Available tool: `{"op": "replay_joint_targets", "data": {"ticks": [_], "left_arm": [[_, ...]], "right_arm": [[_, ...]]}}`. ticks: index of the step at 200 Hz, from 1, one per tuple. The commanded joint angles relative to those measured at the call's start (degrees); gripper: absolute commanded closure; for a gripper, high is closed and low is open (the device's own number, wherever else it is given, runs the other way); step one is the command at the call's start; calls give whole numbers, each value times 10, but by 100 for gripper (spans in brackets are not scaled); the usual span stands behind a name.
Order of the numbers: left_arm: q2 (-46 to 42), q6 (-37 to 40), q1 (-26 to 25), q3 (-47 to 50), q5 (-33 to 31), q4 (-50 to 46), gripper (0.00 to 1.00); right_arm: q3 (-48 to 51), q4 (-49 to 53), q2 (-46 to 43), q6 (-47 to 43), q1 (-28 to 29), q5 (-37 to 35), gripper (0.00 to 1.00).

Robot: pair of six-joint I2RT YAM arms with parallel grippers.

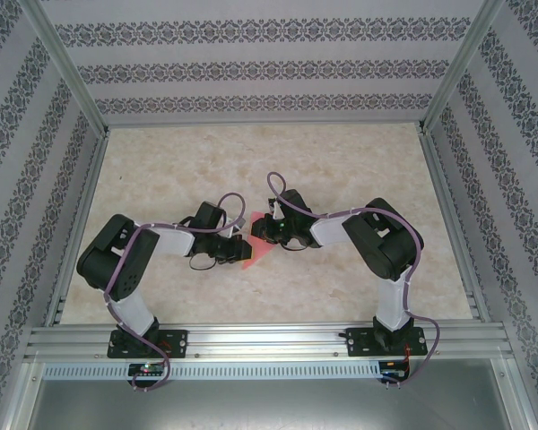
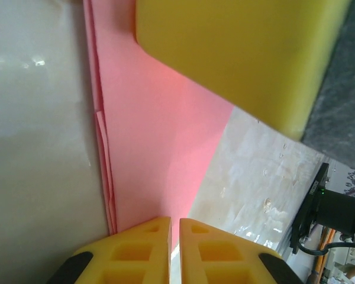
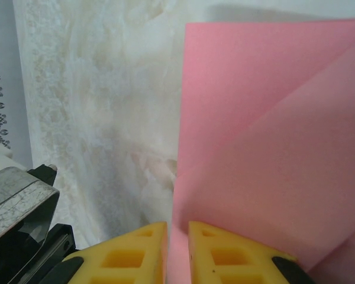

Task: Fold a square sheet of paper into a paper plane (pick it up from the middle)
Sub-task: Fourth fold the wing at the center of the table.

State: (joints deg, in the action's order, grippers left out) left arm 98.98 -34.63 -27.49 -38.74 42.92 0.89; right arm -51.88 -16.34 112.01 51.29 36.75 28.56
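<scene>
Folding looks part done: the creased pink paper [image 3: 272,148] lies mid table [image 1: 341,161], left gripper [image 2: 174,228] and right gripper [image 3: 177,231] both narrowed to a slit, seemingly pinching its edges. Next, I'd guess, another flap wants turning over squarely.

One folded pink-red sheet of paper [image 3: 254,148] between two yellow-fingered grippers, left gripper [image 2: 174,228] and right gripper [image 3: 177,231], on two robot arms, left arm [image 1: 130,255] and right arm [image 1: 386,242], over one marbled table [image 1: 341,161].
</scene>
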Motion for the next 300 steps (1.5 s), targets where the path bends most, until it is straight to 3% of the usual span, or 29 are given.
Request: {"op": "replay_joint_targets", "data": {"ticks": [1, 52, 128, 195, 235, 269, 300], "left_arm": [[2, 26, -8, 35, -36, -128, 86], [-16, 33, -10, 37, -16, -176, 86], [-19, 42, -30, 23, -72, -270, 87], [-54, 14, -42, 47, -86, -287, 86], [-95, 0, -49, 47, -89, -316, 87], [-183, -8, -48, 17, -113, -340, 87], [-219, -41, -40, -27, -130, -302, 82]], "right_arm": [[17, 86, 29, -18, 0, -53, 82], [17, 91, 29, -18, -1, -56, 82], [12, 102, 29, -20, -1, -59, 81], [8, 106, 28, -21, -1, -62, 81], [7, 108, 28, -19, 1, -63, 81], [9, 107, 26, -20, 0, -61, 81], [9, 104, 27, -19, 1, -60, 80]]}}
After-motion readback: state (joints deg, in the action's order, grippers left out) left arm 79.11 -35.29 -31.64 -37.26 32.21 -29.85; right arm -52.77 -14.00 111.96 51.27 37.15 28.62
